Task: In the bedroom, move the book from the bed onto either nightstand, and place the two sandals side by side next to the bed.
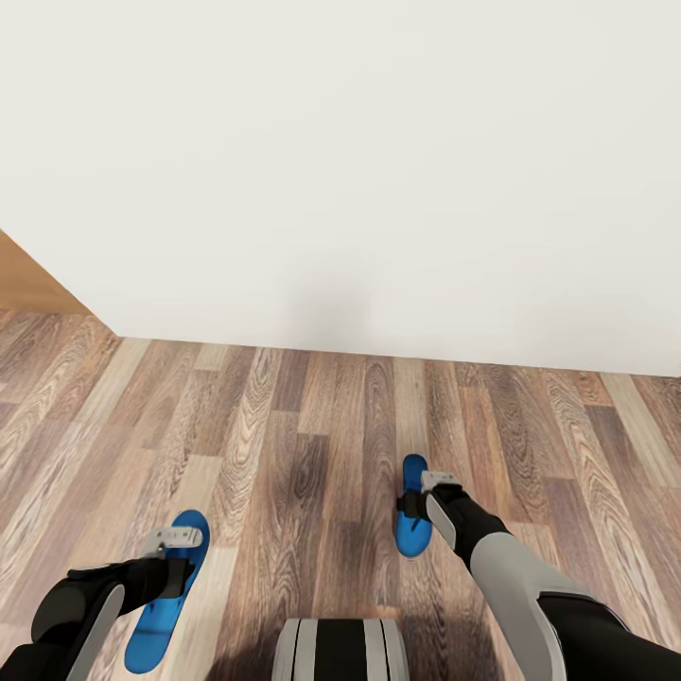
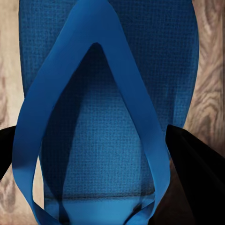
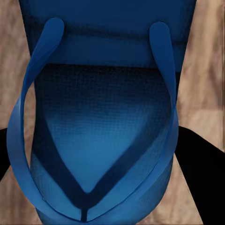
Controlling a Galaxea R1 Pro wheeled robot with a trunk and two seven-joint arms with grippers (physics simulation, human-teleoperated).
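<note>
Two bright blue sandals are at my grippers over the wood plank floor. The left sandal [image 1: 163,594] sits under my left gripper [image 1: 176,556], and in the left wrist view that sandal [image 2: 110,117] lies between the dark fingers [image 2: 194,173], which press its strap from both sides. My right gripper [image 1: 427,499] is shut on the right sandal [image 1: 411,530]. In the right wrist view, that sandal's [image 3: 105,136] V-strap runs between the fingers [image 3: 201,173]. Book, bed and nightstand are out of view.
A plain white wall [image 1: 359,170] stands close ahead, meeting the plank floor [image 1: 312,426]. An orange-brown wooden surface [image 1: 24,279] shows at the left edge. My base [image 1: 340,651] shows at the bottom centre.
</note>
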